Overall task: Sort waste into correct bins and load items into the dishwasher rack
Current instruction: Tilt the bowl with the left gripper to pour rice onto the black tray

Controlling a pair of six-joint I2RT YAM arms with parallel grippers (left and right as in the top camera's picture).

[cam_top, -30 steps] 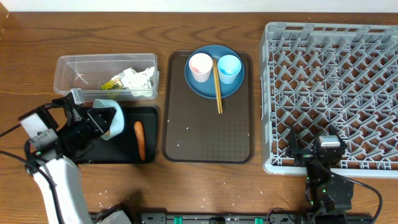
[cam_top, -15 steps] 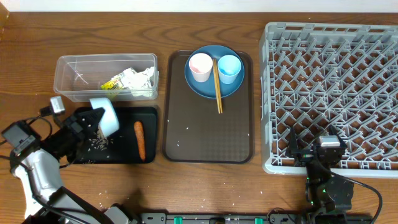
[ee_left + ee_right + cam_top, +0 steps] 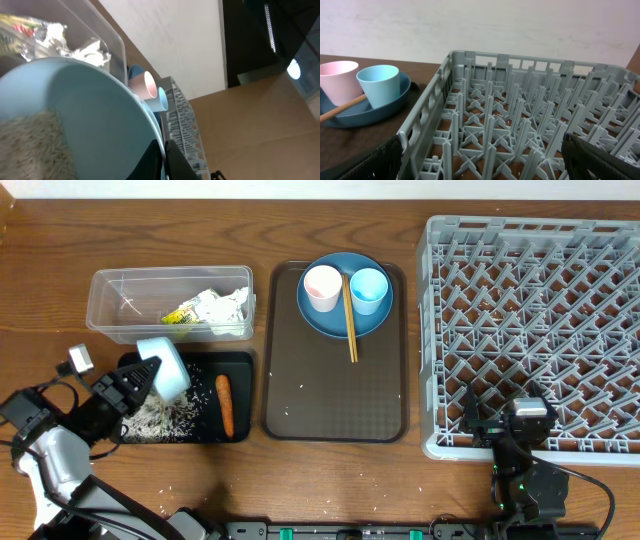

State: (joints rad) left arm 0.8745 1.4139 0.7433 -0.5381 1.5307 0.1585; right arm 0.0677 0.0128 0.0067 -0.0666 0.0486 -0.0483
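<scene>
My left gripper [image 3: 148, 373] is shut on the rim of the light-blue bowl [image 3: 166, 366], which is tipped over the black tray [image 3: 238, 362]. White rice [image 3: 165, 416] lies spilled on that tray beside the carrot piece [image 3: 224, 403]. In the left wrist view the bowl [image 3: 90, 125] fills the frame with rice [image 3: 30, 145] still inside, and both fingers [image 3: 175, 162] pinch its rim. The paper wrapper [image 3: 210, 308] lies in the clear tub [image 3: 110, 285]. The plate [image 3: 340, 323] carries the pink cup [image 3: 322, 287], the blue cup [image 3: 368, 290] and the chopsticks [image 3: 350, 325]. My right gripper [image 3: 501, 423] stands open at the rack's [image 3: 535, 330] front edge.
The plate stands at the far end of a brown serving tray [image 3: 335, 395] between the bins and the rack. A few rice grains [image 3: 170, 492] lie on the table in front of the black tray. From the right wrist, the rack [image 3: 520, 120] spreads ahead, with the cups [image 3: 379, 85] at left.
The left arm has swung back to the left and tipped the bowl further. Rice has poured out onto the black tray. The right arm has not moved.
</scene>
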